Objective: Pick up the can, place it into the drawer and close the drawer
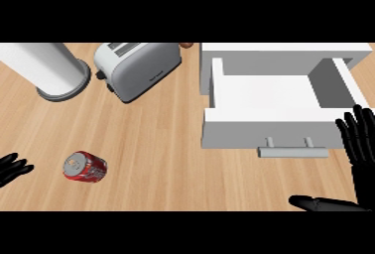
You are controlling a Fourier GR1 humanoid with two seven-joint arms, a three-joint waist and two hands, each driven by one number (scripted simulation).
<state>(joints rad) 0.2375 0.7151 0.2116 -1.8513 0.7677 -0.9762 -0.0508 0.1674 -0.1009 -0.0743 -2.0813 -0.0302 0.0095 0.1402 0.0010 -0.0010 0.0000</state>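
Red can [85,166] is standing upright on the wooden counter [161,149], near the left hand [12,167], whose fingers are spreading relaxed, holding nothing. Right hand [359,144] is resting open beside the pulled-out white drawer [267,130].

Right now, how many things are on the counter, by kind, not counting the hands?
Can: 1
Toaster: 1
White cylinder: 1
Drawer unit: 1
Small brown thing: 1
Total: 5

A silver toaster [141,68] lies on the wooden counter [168,163]; a white cylinder [51,69] stands beside it.
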